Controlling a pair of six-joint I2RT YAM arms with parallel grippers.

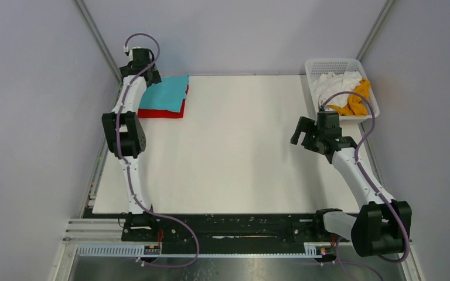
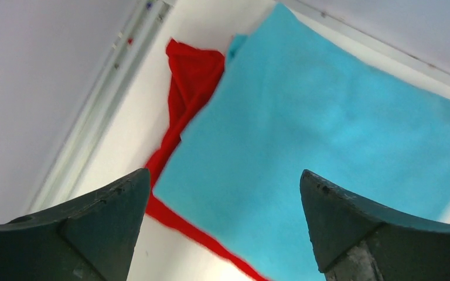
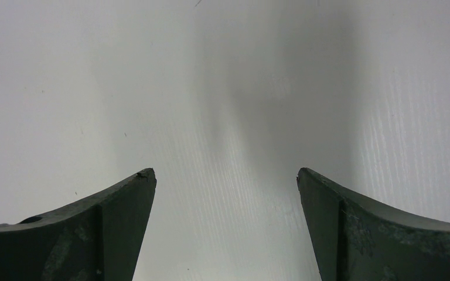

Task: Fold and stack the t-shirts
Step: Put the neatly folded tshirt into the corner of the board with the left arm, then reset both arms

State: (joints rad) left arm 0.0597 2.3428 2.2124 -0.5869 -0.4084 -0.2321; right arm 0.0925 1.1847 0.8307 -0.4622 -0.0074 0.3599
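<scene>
The folded turquoise-blue fabric t-shirt [image 1: 165,93] lies flat at the upper left of the white table [image 1: 240,152] in the top view. It rests on the folded bright red fabric t-shirt [image 1: 161,113], whose edge shows along the lower and right sides of the stack. In the left wrist view, a red fold also protrudes past the upper left corner of the turquoise layer.

The left gripper [image 2: 225,175] is positioned above this stack. Its jaws stand wide apart, and nothing is held between them; the turquoise fabric fills the gap in the view beneath.

The white plastic lattice basket [image 1: 334,62] sits at the upper right of the top view, at the far right corner of the table. It contains the crumpled white fabric t-shirt [image 1: 331,85] and, to its right, the crumpled mustard-yellow fabric t-shirt [image 1: 354,100].

The right gripper [image 3: 225,172] is positioned over bare table surface, below the basket in the top view. Its jaws are spread wide and hold nothing.
</scene>
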